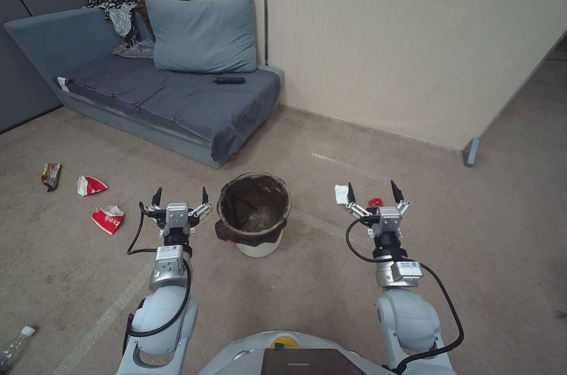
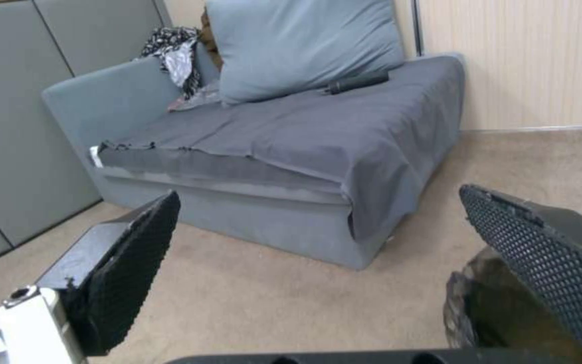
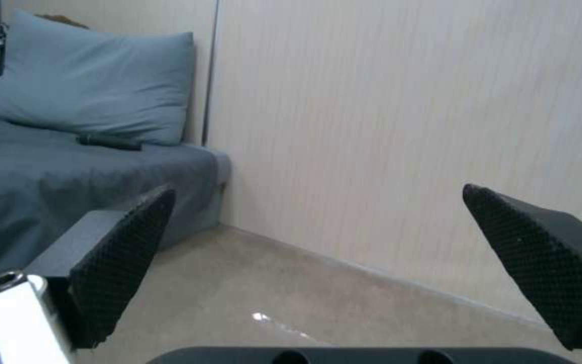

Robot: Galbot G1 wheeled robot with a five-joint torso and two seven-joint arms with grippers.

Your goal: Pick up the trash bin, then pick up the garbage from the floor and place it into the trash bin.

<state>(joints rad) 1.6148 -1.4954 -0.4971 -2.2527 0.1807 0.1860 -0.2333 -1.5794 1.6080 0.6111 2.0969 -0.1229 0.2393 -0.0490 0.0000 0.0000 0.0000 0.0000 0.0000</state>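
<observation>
trash bin sits on floor between both grippers, not held. left gripper just beside bin, jaws wide open, empty. right gripper same, over tissue and red scrap. risk: bump could tip light bin. beige carpet, grey sofa, pale wall behind.

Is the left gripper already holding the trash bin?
No, the left gripper is open beside the trash bin, which stands on the floor.

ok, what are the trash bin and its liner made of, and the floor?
Trash bin: looks like smooth white plastic, slightly glossy wall. Liner: thin dark brown-black film, wrinkled and folded over the rim, probably a plastic bag. Floor: matte beige short-pile carpet, faintly mottled.
</observation>
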